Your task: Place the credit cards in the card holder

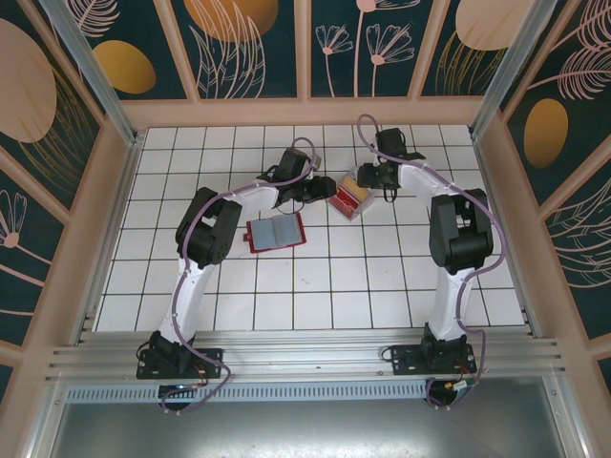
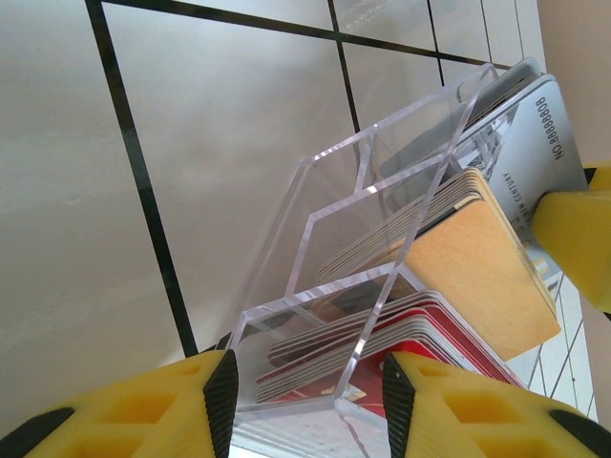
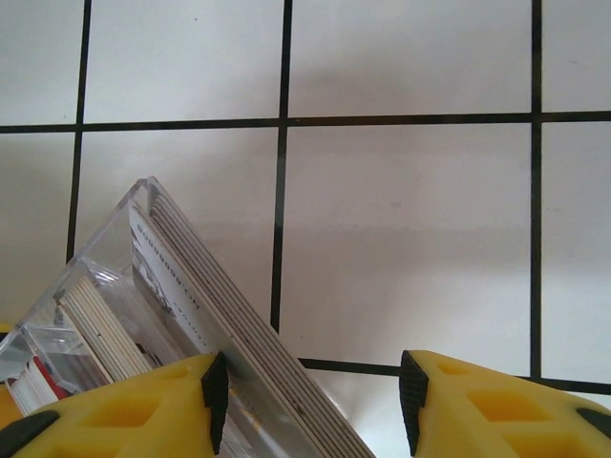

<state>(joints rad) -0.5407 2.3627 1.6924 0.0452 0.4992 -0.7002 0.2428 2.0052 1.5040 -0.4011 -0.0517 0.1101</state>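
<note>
The card holder [image 1: 275,232] lies open on the tiles, red rim and paler inside, just below my left arm. The credit cards stand in a clear plastic box [image 1: 349,197]: red ones [image 2: 420,329] nearest, tan ones [image 2: 477,277] behind, grey ones [image 2: 539,134] at the far end. My left gripper [image 2: 307,401] straddles the box's near end, a pad against each side. My right gripper [image 3: 310,401] is open over the far end. Its left pad rests against the grey card stack [image 3: 220,296] and its right pad stands well off over bare tile.
The box [image 2: 325,210] sits between the two grippers [image 1: 323,191] [image 1: 366,177] at the middle back of the white tiled table [image 1: 315,286]. Wooden walls [image 1: 305,113] ring the table. One yellow finger [image 2: 573,239] of the right gripper shows beside the grey cards.
</note>
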